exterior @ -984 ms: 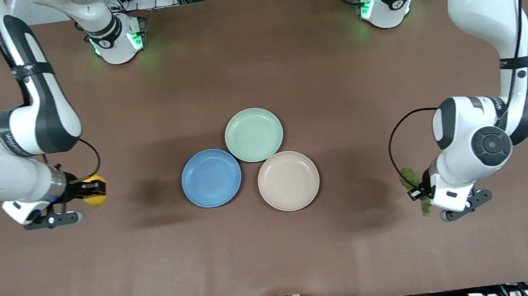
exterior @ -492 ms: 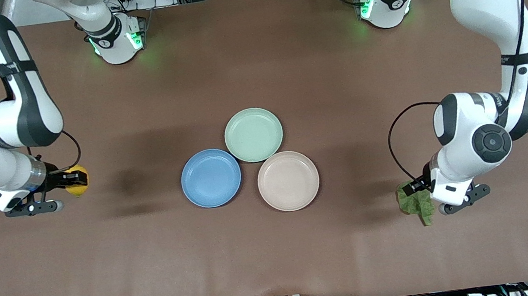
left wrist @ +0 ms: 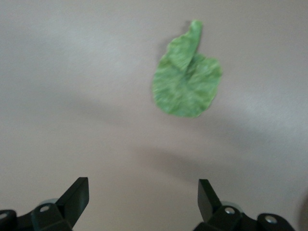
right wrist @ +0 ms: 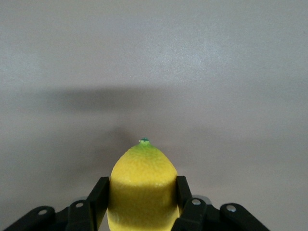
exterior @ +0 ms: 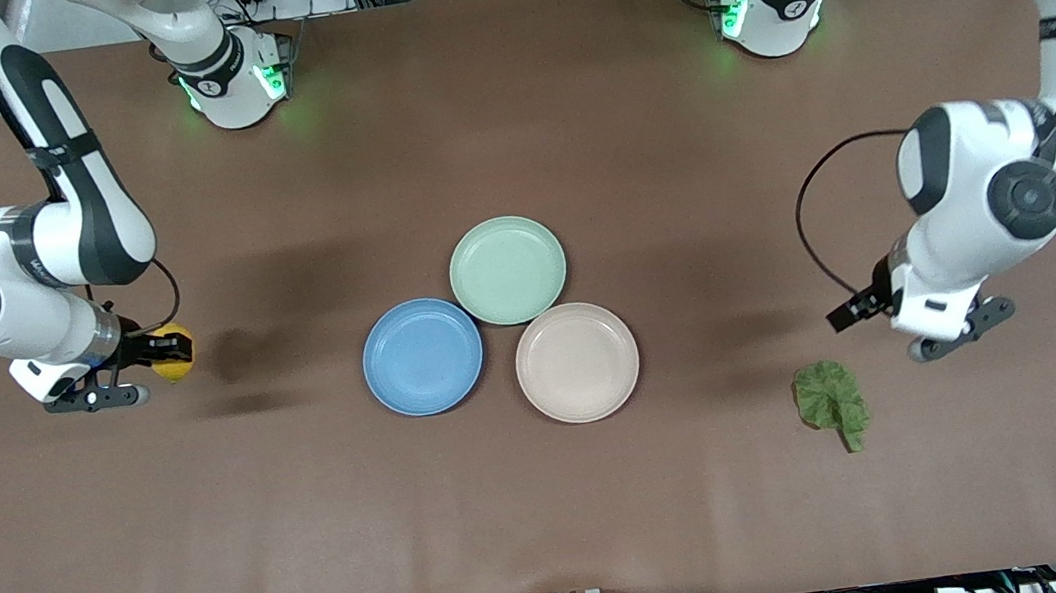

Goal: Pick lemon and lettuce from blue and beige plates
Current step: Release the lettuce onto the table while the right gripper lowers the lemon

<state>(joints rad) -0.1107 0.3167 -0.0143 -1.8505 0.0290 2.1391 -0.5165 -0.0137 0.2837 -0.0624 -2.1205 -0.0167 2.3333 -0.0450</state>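
Round blue plate (exterior: 423, 357) and beige plate (exterior: 577, 362): bare | left gripper (exterior: 854, 311): released, over table near crinkled green lettuce leaf (exterior: 832, 404) | right gripper (exterior: 175, 354): grasping oval yellow lemon (exterior: 172, 350).

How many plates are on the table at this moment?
3, none visibly hidden: the mint-green plate farthest from the front camera, the blue plate toward the right arm's end, the beige plate toward the left arm's end.

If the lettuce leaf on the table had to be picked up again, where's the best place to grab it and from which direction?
Probably from straight above, pinching the raised fold where the stem meets the blade. The lettuce lies flat on the table, so no side approach gets under it. The open left gripper hangs above the table beside it; the right gripper holds the lemon.
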